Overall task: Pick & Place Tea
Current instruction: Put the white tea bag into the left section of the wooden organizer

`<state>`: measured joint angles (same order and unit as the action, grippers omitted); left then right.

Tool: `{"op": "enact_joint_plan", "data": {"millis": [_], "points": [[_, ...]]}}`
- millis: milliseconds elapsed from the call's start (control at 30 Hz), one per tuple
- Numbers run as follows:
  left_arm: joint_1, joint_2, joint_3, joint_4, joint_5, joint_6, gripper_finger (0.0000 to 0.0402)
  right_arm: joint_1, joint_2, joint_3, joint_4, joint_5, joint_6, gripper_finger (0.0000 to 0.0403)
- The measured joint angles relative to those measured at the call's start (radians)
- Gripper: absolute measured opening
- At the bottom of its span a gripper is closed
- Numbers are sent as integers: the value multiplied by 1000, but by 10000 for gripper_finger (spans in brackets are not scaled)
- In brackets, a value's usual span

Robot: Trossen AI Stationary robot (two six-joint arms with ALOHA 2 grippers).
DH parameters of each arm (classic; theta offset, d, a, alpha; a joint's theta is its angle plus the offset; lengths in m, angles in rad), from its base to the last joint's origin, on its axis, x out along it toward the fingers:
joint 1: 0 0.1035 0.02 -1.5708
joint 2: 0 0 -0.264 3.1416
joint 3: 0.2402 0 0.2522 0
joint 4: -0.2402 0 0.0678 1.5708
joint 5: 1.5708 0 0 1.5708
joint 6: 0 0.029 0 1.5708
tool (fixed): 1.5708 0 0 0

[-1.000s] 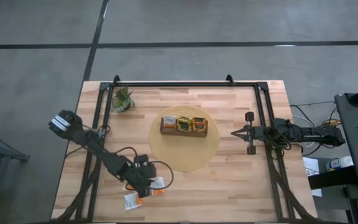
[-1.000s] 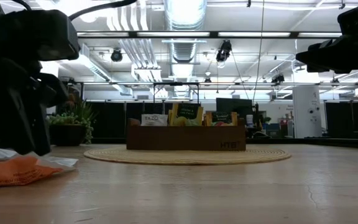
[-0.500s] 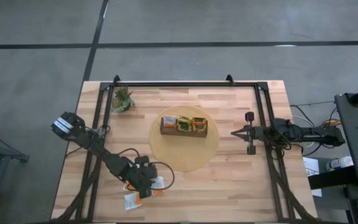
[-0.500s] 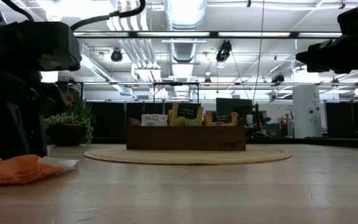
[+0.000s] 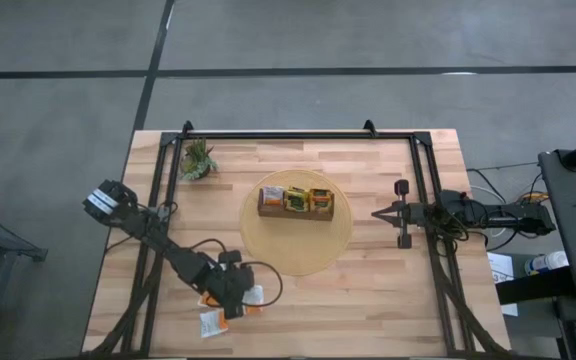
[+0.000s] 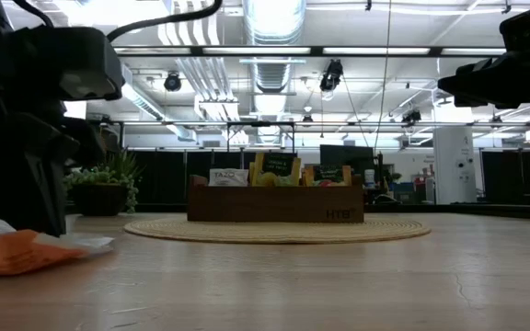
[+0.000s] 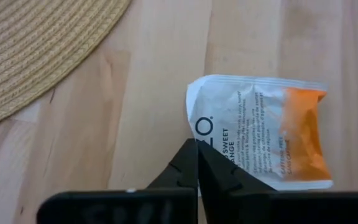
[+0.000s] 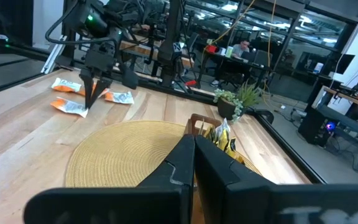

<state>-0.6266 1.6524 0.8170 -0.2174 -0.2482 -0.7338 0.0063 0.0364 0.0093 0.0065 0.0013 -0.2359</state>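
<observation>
left gripper (image 7: pixel 197 151) jaws pinched shut on white-and-orange sachet (image 7: pixel 272 137) edge; lift straight, keep flat, toward tray (image 5: pixel 295 212); right gripper (image 5: pixel 380 214) shut, empty.

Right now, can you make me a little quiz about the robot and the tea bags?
1. True or false: the left gripper is shut on a white and orange sachet.
2. Where does the wooden tray stand? A) on the round woven mat B) on bare table C) beside the plant
3. Fill in: the right gripper hangs shut and holds ____.

Key: 1 true; 2 A; 3 nothing.
</observation>
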Motion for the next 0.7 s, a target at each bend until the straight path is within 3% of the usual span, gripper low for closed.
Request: {"op": "enact_joint_plan", "data": {"millis": [200, 700], "points": [[-1, 0, 26, -16, -40, 34, 1, 0, 0, 0, 0, 0, 0, 8], [-36, 0, 155, -182, -364, 140, 0, 0, 0, 0, 0, 0, 0, 8]]}}
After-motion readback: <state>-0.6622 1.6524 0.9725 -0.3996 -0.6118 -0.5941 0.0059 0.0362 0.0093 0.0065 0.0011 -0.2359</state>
